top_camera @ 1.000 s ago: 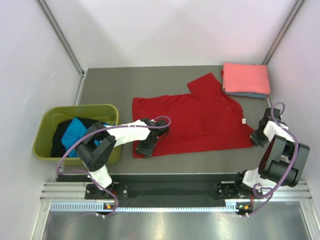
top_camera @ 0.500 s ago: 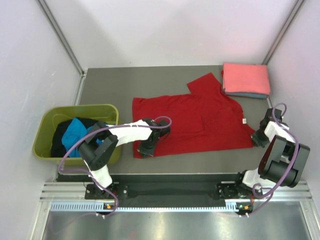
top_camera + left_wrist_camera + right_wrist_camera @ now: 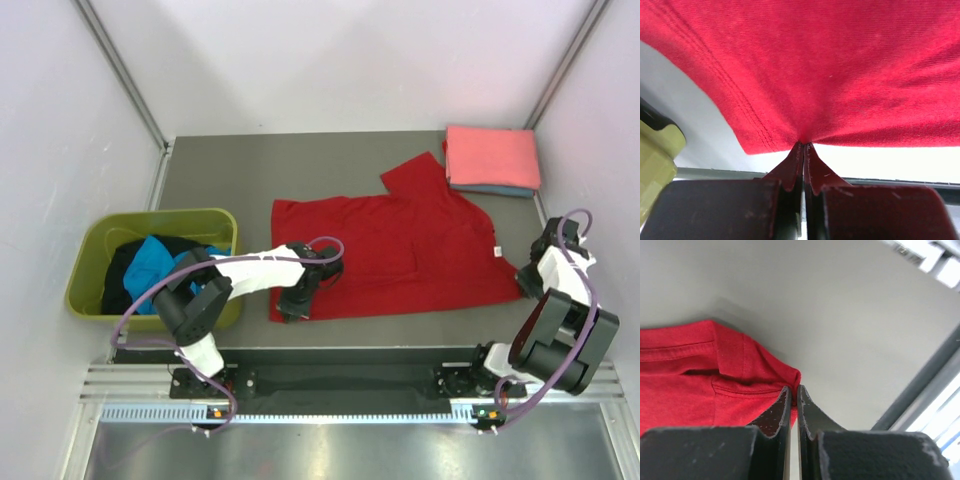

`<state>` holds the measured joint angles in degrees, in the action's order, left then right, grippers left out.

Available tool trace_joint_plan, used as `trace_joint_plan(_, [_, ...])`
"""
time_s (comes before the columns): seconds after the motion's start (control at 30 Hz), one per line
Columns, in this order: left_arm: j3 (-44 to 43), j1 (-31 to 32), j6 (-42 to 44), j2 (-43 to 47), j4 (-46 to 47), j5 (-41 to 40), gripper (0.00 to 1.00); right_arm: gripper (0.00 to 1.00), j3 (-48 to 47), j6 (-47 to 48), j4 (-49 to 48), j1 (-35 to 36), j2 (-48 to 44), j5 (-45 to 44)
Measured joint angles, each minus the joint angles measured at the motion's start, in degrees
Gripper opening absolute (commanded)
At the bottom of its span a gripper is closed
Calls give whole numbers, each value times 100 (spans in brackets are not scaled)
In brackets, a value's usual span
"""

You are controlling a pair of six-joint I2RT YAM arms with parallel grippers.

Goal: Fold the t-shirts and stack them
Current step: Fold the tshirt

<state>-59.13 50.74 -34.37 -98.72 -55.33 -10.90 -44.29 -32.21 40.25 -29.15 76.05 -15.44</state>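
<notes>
A bright red t-shirt [image 3: 400, 250] lies spread flat across the middle of the grey table. My left gripper [image 3: 287, 308] is shut on its near-left hem corner; in the left wrist view the red cloth [image 3: 840, 75] bunches into the closed tips of the gripper [image 3: 804, 146]. My right gripper [image 3: 526, 284] is shut on the shirt's near-right corner, and the right wrist view shows that red edge [image 3: 685, 385] pinched between the gripper's [image 3: 792, 389] tips. A folded salmon-pink t-shirt [image 3: 492, 157] lies on a folded blue one [image 3: 490, 189] at the back right.
An olive-green tub [image 3: 90, 300] stands off the table's left edge, holding a turquoise shirt [image 3: 155, 262] and a black one [image 3: 120, 275]. The tub's corner [image 3: 655, 160] shows in the left wrist view. White walls enclose the table on three sides.
My left gripper has shut on the hem corner. The right arm has drawn back to the right, and the whole red shirt has shifted slightly rightward and stretched flatter.
</notes>
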Motion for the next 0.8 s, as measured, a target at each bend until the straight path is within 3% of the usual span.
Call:
trace_joint_plan(0.4, [120,291,-249,42,-66,107,0,0,173,-264,339,-101,-413,-496])
trace_joint_plan(0.43, [138,306,-269,35,-66,109,2,0,199,-297,358,-111,-431,-527])
trace_joint_plan(0.47, [149,317,-289,22,-66,107,10,1,219,-332,389,-116,-439,-555])
trace_joint_plan(0.53, [151,326,-308,-7,-81,103,18,6,232,-363,428,-127,-442,-570])
trace_joint_plan(0.67, [11,326,-365,-17,-382,-70,34,29,214,-352,437,-144,-442,-544])
trace_joint_plan(0.8, [-656,308,-372,39,-833,-424,38,38,-114,-326,605,-177,-446,-527])
